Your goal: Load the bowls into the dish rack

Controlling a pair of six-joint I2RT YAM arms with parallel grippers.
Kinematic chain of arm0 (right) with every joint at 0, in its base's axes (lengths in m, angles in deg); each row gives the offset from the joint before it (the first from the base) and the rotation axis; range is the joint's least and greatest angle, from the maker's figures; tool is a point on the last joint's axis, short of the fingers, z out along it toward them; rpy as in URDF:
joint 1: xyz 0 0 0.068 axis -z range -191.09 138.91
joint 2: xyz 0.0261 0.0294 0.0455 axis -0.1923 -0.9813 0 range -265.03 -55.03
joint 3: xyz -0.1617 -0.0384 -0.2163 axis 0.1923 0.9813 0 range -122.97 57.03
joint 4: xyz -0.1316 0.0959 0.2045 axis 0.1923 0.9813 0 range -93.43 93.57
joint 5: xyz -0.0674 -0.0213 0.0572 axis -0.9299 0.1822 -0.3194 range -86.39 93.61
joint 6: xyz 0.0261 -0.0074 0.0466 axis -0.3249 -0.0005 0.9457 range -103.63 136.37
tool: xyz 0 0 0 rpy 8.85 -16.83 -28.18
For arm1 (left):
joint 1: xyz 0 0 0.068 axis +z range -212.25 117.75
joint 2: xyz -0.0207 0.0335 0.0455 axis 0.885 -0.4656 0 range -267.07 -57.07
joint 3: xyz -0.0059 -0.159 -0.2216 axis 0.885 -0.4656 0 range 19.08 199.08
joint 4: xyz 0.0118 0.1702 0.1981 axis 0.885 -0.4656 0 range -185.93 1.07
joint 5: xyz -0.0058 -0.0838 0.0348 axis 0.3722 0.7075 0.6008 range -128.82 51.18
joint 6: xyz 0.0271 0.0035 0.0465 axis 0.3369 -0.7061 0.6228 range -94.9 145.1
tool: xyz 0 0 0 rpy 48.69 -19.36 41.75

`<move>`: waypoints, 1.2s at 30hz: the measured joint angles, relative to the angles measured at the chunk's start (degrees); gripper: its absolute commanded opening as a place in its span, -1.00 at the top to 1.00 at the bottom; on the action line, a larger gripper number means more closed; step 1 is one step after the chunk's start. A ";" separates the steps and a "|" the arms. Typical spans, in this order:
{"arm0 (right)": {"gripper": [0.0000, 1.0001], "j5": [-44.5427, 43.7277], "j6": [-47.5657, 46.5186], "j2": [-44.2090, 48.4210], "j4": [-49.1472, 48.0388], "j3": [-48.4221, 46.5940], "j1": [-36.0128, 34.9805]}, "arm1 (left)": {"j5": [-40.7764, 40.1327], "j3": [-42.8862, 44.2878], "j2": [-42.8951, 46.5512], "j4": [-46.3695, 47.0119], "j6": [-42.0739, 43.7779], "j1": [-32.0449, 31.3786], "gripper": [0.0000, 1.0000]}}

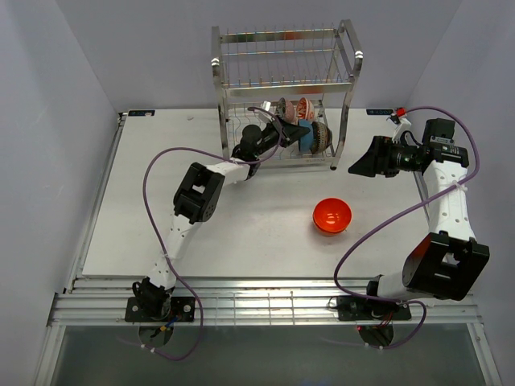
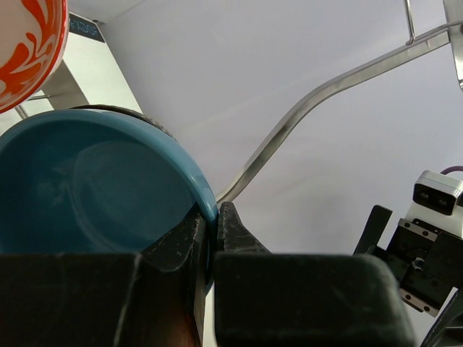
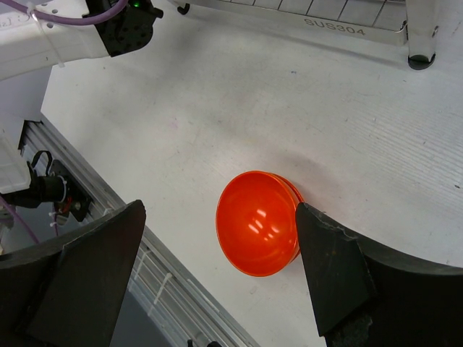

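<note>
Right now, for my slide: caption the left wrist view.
Left gripper pinches the rim of the blue bowl near a dish rack rail.

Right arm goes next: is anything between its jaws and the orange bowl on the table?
Nothing visible. The orange bowl lies alone on the bare table, framed between the open jaws of the right gripper in the wrist view. The dish rack stands well beyond it.

A dish rack (image 1: 348, 64) is standing at the far middle of the table (image 1: 161, 233). In its lower tier, four bowls (image 1: 319, 137) are sitting close together. A fifth bowl (image 1: 331, 215) is lying alone on the table, in front of the rack and slightly to its right.
</note>
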 measured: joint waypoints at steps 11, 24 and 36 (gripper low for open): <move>-0.80 0.11 -0.02 0.00 0.00 0.00 0.00 | 0.04 -0.02 0.00 -1.03 1.55 0.52 0.89; -0.80 0.13 -0.17 0.00 0.02 0.00 0.00 | -0.68 -0.42 0.00 -2.67 3.08 0.61 0.57; -0.80 0.33 -0.74 0.00 0.04 0.00 0.00 | -1.16 -1.73 0.07 -3.72 4.48 0.70 0.21</move>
